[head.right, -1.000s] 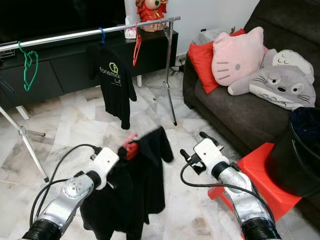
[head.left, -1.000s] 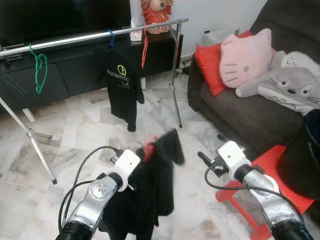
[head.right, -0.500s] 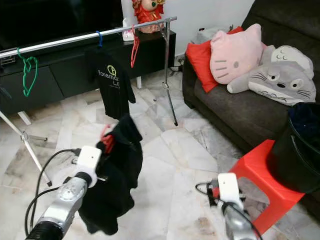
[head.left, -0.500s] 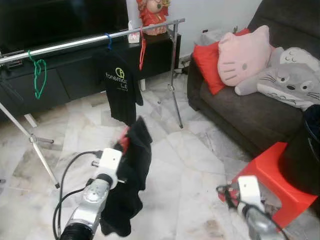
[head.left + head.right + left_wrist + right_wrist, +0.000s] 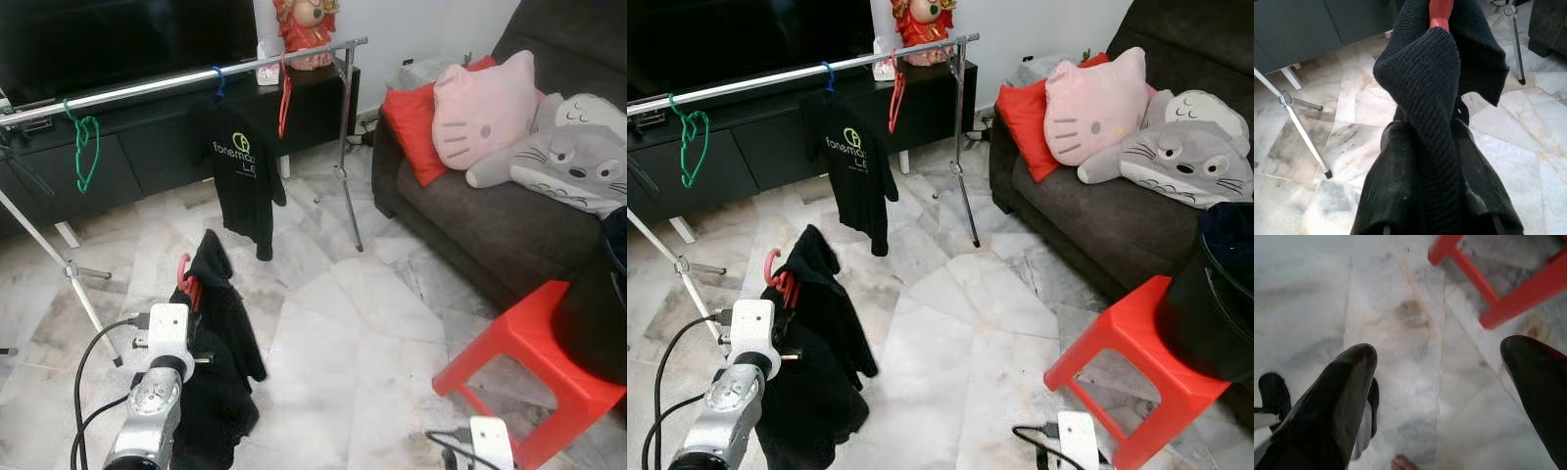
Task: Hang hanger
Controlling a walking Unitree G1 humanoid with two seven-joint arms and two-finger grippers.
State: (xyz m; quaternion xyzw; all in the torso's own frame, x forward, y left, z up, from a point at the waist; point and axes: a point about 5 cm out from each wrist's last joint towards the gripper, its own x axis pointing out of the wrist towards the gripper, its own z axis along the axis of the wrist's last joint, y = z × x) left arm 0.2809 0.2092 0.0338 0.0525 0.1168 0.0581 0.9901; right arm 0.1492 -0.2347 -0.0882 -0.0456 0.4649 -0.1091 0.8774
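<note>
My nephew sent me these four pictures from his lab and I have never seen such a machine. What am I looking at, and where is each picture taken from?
It is a walking humanoid robot in a living room. The two wide pictures come from the two eyes of a camera on its head, looking forward and down. The other two come from cameras on its wrists, each looking along that arm's two black fingers.

The left end effector is shut on a black garment that hangs on a red hanger. The job is to hang it on the silver clothes rail, where a black T-shirt, a green hanger and another red hanger already hang.

The right end effector is open and low, over the marble floor near a red stool. A dark sofa with plush cushions stands on the right.
</note>
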